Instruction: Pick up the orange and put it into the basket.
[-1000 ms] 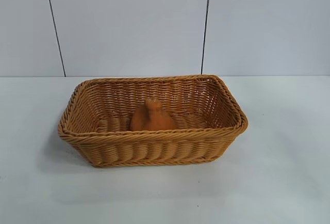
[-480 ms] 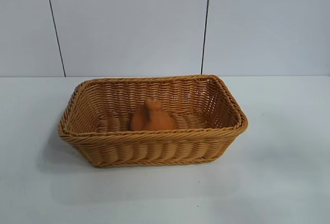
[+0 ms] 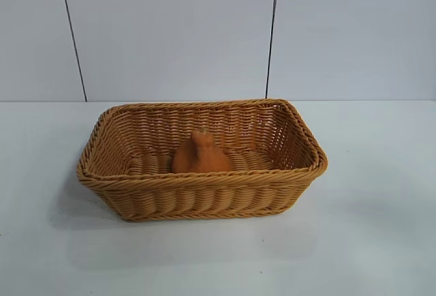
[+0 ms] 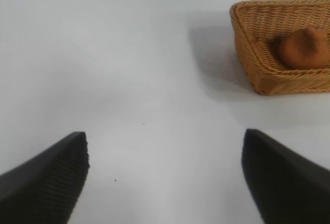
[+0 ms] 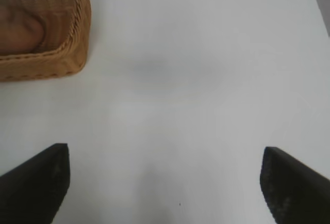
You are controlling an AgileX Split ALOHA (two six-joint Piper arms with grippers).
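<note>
The brownish-orange orange point(image 3: 199, 155) rests inside the tan wicker basket point(image 3: 204, 188) at the middle of the white table, its knob pointing up. It also shows as the orange point(image 4: 304, 48) in the basket point(image 4: 258, 53) in the left wrist view, and as the orange point(image 5: 20, 30) in the basket point(image 5: 72, 53) in the right wrist view. My left gripper point(image 4: 165, 175) is open over bare table, well away from the basket. My right gripper point(image 5: 165, 182) is open wide, likewise over bare table. Neither arm appears in the exterior view.
A white wall with two dark vertical seams point(image 3: 272, 33) stands behind the table. White tabletop point(image 3: 368, 241) surrounds the basket on all sides.
</note>
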